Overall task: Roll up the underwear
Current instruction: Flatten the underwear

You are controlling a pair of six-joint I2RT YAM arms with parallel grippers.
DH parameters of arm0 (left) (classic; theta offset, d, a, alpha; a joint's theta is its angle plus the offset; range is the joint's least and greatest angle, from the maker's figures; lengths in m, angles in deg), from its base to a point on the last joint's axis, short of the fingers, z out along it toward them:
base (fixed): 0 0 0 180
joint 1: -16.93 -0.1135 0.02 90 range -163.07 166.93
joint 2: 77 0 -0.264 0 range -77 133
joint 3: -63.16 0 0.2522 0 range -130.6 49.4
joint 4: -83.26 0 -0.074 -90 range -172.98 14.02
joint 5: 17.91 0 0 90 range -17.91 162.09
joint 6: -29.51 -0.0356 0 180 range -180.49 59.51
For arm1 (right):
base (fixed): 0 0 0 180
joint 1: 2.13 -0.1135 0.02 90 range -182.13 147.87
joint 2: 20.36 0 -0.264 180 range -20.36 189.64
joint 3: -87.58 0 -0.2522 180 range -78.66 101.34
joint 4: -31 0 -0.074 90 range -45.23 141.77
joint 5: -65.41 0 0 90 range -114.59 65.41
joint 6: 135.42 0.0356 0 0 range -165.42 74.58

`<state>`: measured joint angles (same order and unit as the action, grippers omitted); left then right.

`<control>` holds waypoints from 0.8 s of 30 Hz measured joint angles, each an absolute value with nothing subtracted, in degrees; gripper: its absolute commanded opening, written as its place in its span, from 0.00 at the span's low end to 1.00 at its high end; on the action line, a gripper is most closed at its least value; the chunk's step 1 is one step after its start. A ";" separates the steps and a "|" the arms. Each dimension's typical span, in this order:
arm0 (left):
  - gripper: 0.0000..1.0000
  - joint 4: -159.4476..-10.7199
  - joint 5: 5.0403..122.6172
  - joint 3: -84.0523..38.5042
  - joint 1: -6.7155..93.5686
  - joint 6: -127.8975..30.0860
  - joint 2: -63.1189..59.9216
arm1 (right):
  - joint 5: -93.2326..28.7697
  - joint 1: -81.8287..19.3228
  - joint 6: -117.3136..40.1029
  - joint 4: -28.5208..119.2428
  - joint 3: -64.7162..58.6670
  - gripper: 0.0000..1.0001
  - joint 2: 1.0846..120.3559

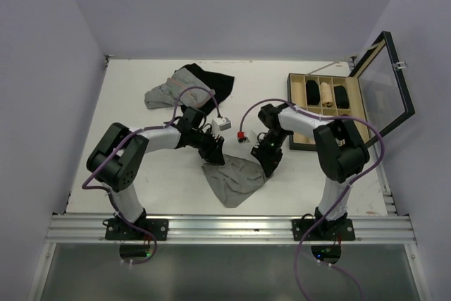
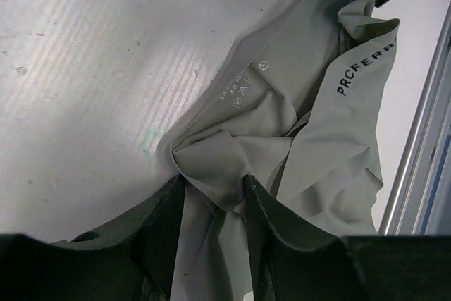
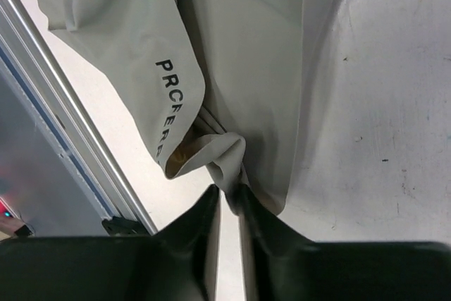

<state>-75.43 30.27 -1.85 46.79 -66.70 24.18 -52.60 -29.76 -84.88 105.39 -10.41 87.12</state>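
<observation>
Left fingers point(image 2: 165, 234) stand partly open near the middle of the counter point(image 1: 134, 174). A bunched fold of the underwear point(image 1: 236, 182) fills the space between them but is not yet gripped. Right fingers point(image 3: 268, 237) are drawn nearly together, leaving only a thin slit. A folded end of the grey cloth sits at their tips, though whether it is truly pinched cannot be told.

The underwear lies crumpled in a rough triangle on the counter between the two arms. Its lower point reaches toward the metal rail point(image 1: 225, 227) at the near edge. The left fingers meet it at its upper left corner and the right fingers at its upper right. Its waistband point(image 2: 363, 68), printed with black lettering, is twisted and folded over on the rail side, and small printed symbols show on the fabric beside it.

At the far side of the counter a striped garment point(image 1: 162, 93) and a black garment point(image 1: 211, 81) lie heaped together, well apart from the underwear. A wooden box point(image 1: 324, 75) with dividers stands to the right, its glass lid point(image 1: 384, 82) raised, with dark and tan bundles point(image 1: 325, 94) in its compartments.
</observation>
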 measured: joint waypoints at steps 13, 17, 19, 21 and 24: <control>0.51 -70.90 27.36 -2.64 46.79 -67.08 24.47 | -53.02 -23.93 -85.60 106.63 -9.03 0.39 80.35; 0.51 -68.37 26.38 -3.53 46.79 -67.12 24.64 | -53.04 -24.28 -87.09 106.37 -9.25 0.43 80.37; 0.51 -67.47 25.70 -4.23 46.79 -67.12 25.10 | -53.02 -24.56 -87.66 105.89 -9.49 0.43 80.39; 0.50 -66.97 25.13 -4.73 46.79 -67.12 25.78 | -52.99 -24.80 -88.18 105.43 -9.54 0.44 80.65; 0.49 -66.60 24.15 -5.04 46.79 -67.10 26.76 | -52.75 -25.52 -88.90 104.31 -9.58 0.44 81.85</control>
<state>-66.60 24.15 -5.04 46.79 -67.10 26.76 -52.75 -25.52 -88.90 104.31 -9.58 81.85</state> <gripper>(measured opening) 0.499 0.434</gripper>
